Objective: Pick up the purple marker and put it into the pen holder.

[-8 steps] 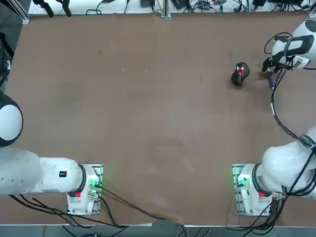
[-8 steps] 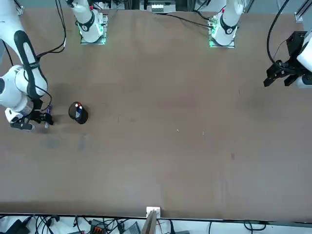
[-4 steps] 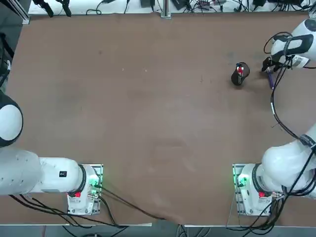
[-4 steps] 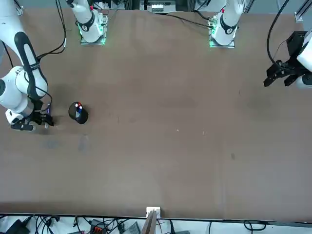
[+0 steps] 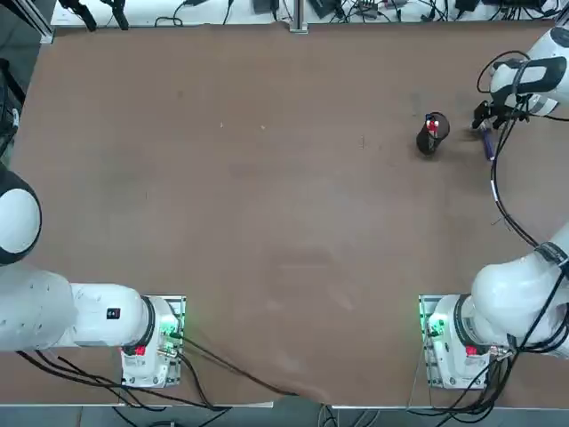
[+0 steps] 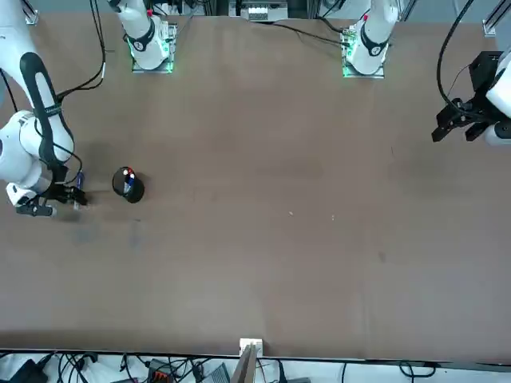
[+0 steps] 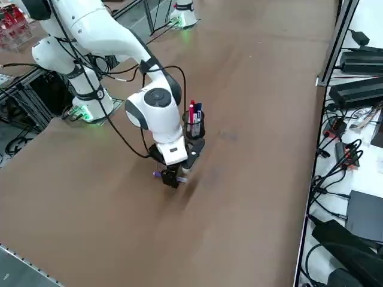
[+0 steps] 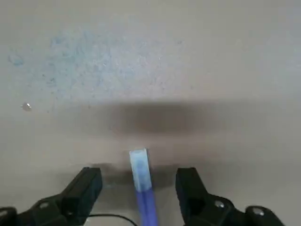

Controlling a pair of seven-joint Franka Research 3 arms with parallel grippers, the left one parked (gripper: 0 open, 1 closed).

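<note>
1. In the wrist view the right gripper (image 8: 139,188) stands with its fingers spread wide, not gripping; the purple marker (image 8: 141,181) lies between them on the table (image 8: 150,56), touching neither.
2. In the top view the marker (image 5: 487,143) sits at the upper right of the frame, just right of the pen holder (image 5: 429,135), which already holds a red item (image 5: 432,126).
3. A good grasp likely means settling low, keeping the marker centred, and closing across its barrel.
4. The lift should clear the holder's rim before the gripper carries it over.

Bare table (image 5: 267,196) around pen holder (image 5: 429,135)
</note>
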